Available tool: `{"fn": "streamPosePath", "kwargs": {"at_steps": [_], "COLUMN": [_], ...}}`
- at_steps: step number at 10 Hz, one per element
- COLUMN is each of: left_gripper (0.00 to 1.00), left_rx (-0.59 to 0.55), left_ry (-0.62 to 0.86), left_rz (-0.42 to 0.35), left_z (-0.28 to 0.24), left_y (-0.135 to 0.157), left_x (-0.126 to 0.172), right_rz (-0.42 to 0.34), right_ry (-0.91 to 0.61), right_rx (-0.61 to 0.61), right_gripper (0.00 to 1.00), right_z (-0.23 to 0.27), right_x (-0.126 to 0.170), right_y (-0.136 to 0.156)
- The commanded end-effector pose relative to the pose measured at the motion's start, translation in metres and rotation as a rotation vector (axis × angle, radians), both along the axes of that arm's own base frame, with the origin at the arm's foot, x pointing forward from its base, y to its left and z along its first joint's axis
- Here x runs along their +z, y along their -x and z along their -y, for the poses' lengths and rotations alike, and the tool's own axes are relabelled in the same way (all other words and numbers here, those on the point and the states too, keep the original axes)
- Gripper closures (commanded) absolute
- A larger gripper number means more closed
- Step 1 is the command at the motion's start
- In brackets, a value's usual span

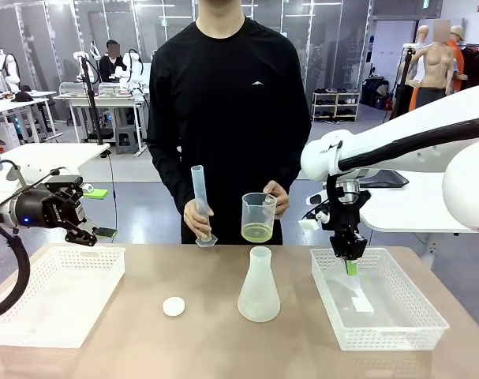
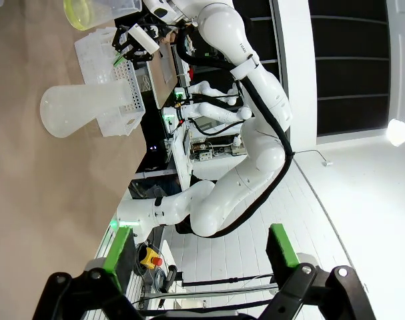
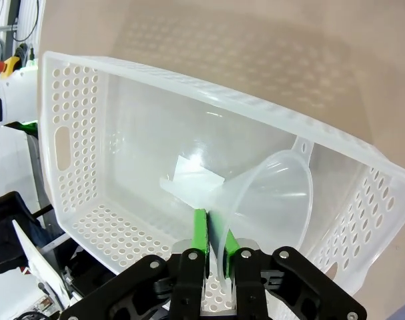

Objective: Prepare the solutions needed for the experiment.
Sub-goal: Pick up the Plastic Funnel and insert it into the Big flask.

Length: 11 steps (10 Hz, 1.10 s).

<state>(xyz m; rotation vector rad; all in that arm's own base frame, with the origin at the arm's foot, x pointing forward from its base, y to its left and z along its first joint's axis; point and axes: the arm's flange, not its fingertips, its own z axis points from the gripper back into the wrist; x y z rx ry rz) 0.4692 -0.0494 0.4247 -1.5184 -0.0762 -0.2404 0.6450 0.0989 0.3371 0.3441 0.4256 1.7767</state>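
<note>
Solution [image 1: 256, 232] in beaker [image 1: 259, 207] behind flask [image 1: 259, 288]; cap [image 1: 174, 306] left

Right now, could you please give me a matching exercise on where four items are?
1. clear plastic funnel
2. translucent conical flask
3. clear beaker of yellow-green liquid
4. small white round cap

A. in the person's hand
B. flat on the table
C. upright on the table
D. gripped by the right claw, in the white perforated basket

Pairs: 1-D, 2-C, 3-A, 4-B
</note>
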Motion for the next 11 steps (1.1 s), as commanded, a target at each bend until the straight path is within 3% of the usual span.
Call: {"fn": "streamPosePath", "kwargs": {"at_steps": [1,3,6,9,11], "left_gripper": [0.0,0.0,0.0,0.0,0.0], "left_rx": [-0.008,-0.008,-0.008,-0.008,-0.008], "left_ry": [0.012,0.012,0.012,0.012,0.012], "left_rz": [0.0,0.0,0.0,0.0,0.0], "left_z": [0.0,0.0,0.0,0.0,0.0], "left_y": [0.001,0.001,0.001,0.001,0.001], "left_x": [0.002,0.002,0.002,0.002,0.002], "right_rz": [0.022,0.122,0.348,0.653,0.811], "right_ry": [0.006,0.031,0.081,0.114,0.097], "right_rx": [-0.043,-0.128,-0.207,-0.275,-0.316], "right_gripper": [1.0,1.0,1.0,1.0,1.0], "right_z": [-0.004,-0.008,-0.012,-0.011,-0.015], "right_x": [0.005,0.033,0.093,0.164,0.192], "right_y": [0.007,0.032,0.074,0.114,0.142]}}
